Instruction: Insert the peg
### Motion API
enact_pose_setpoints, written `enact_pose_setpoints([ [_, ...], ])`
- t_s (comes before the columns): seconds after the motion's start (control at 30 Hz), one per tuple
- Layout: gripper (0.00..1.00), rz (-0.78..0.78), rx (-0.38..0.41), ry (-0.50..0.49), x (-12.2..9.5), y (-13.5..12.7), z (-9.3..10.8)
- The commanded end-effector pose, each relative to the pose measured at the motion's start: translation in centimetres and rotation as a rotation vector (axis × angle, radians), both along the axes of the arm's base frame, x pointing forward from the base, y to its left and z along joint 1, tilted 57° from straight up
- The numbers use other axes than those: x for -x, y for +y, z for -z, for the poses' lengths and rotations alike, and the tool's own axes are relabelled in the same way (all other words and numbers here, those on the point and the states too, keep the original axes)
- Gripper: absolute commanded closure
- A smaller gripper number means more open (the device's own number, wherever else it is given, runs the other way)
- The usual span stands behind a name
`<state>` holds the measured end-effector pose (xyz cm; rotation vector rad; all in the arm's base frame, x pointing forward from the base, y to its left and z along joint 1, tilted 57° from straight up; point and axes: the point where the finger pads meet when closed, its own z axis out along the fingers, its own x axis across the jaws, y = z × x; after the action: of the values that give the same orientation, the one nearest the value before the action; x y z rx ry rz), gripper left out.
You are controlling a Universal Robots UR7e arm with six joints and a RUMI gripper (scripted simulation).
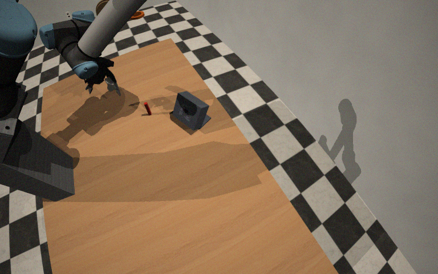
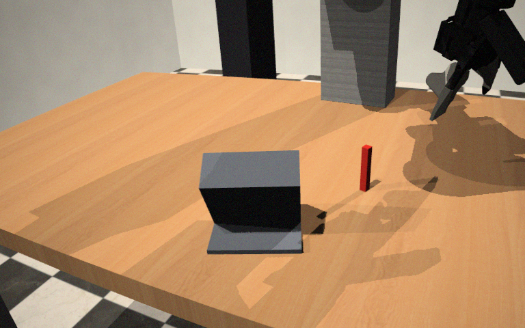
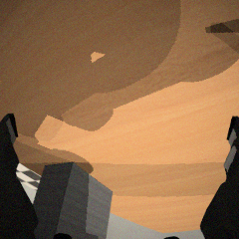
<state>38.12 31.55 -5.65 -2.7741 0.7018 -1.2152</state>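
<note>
A small red peg (image 1: 147, 108) stands upright on the wooden table, also seen in the exterior view (image 2: 365, 167). A dark grey sloped panel (image 1: 190, 109) with a hole in its slanted face sits a short way to the peg's right; the exterior view shows its back side (image 2: 251, 195), so the hole is hidden there. My gripper (image 1: 101, 86) hangs above the table, left of the peg and well apart from it, open and empty; it also shows in the exterior view (image 2: 461, 97). In the wrist view the finger tips frame bare table; peg and panel are out of sight.
The robot's grey pedestal (image 1: 21, 156) stands at the table's left edge and shows in the wrist view (image 3: 72, 204). An orange ring (image 1: 136, 15) lies on the checkered floor beyond the table. The table edge runs close behind the panel.
</note>
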Motion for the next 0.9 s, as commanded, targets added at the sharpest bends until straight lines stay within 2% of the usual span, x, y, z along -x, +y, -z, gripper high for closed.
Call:
enact_pose_setpoints([
  [0.0,0.00,-0.043,0.028,0.010,-0.3,-0.2,-0.4],
  [0.87,0.00,-0.200,0.144,0.039,-1.6,-1.0,-1.8],
])
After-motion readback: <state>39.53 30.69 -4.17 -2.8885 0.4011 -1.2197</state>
